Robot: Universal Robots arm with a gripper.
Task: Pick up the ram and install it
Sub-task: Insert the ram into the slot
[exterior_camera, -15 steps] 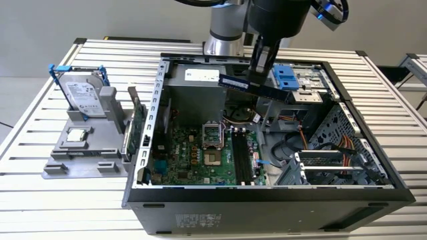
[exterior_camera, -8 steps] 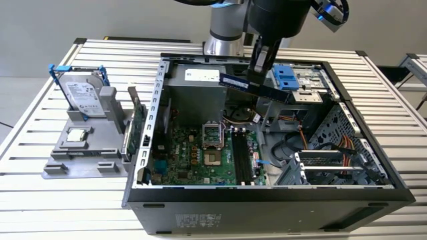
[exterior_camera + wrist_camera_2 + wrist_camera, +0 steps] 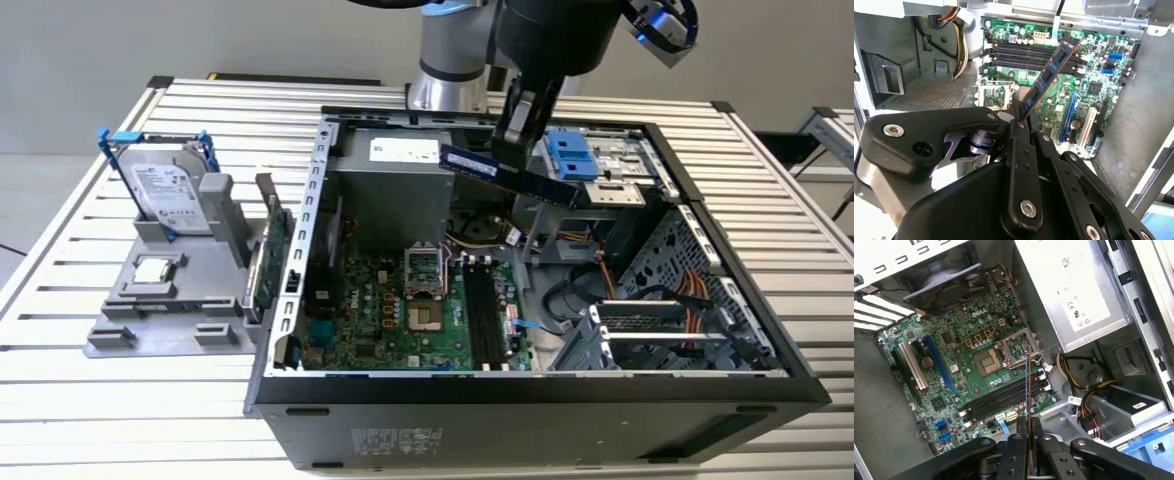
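1. Pincer. In both wrist views the black two-fingered pincer (image 3: 1019,117) is closed narrow on the ram (image 3: 1051,75), a slim dark blue-green circuit-board stick with a row of black chips. The fingers press its flat faces. In the first wrist view the stick appears edge-on as a thin line rising from between the fingers.

2. Task item location. The stick is clear of the four long black memory slots (image 3: 483,320). In the exterior view it hangs high above them, offset toward the far wall of the open black-and-grey computer case (image 3: 534,390). It is tilted, with the end on the exterior view's right lower.

3. Step in hand, as judged: carrying the stick over to the slots. To do this well:
- Level the stick so that its long contact edge lies parallel to the slots.
- Centre it over a single slot, not between two.
- Keep it apart from the orange and yellow cables (image 3: 607,270) beside the slots.
- Keep the grip firm, since a slim board can pivot between flat fingers.

4. Arm pose. The arm reaches down from above the far side of the case. Its dark wrist (image 3: 554,35) leans toward the slots, with the silver joint (image 3: 447,70) behind it.

5. Left of the case in the exterior view, well apart from the slots, a silver hard drive in a blue-clipped frame (image 3: 171,195) stands on the slatted tabletop (image 3: 80,400).
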